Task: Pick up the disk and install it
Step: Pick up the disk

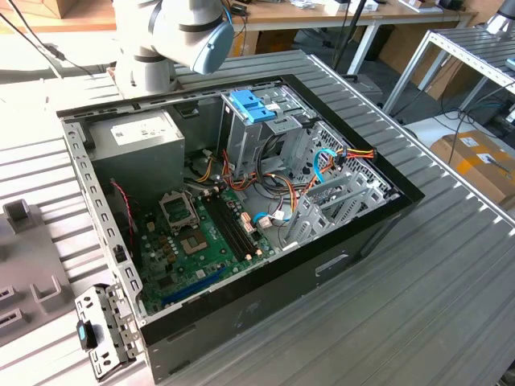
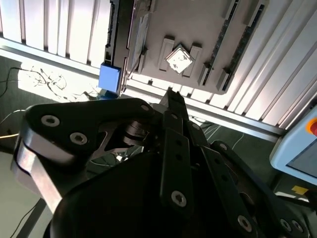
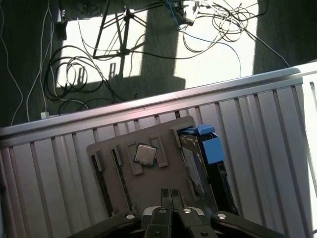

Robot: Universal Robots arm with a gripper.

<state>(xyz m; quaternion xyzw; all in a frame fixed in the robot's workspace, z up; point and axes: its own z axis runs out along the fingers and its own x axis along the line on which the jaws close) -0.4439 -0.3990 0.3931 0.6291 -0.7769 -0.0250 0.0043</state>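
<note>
End effector (image 3: 167, 194) — fingers clenched together, gripping nothing — points down over a grey tray (image 3: 148, 130) on the slatted surface (image 3: 44, 168). The disk (image 3: 192, 163) stands on edge in the tray beside a blue block (image 3: 213, 148), apart from the fingertips. In the exterior view the arm (image 1: 193, 32) rises behind the open case (image 1: 322, 273).

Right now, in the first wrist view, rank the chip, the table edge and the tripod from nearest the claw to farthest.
1. Chip, on the grey tray just beyond the claw.
2. Table edge, past the tray.
3. Tripod, off the table, farthest.
</note>
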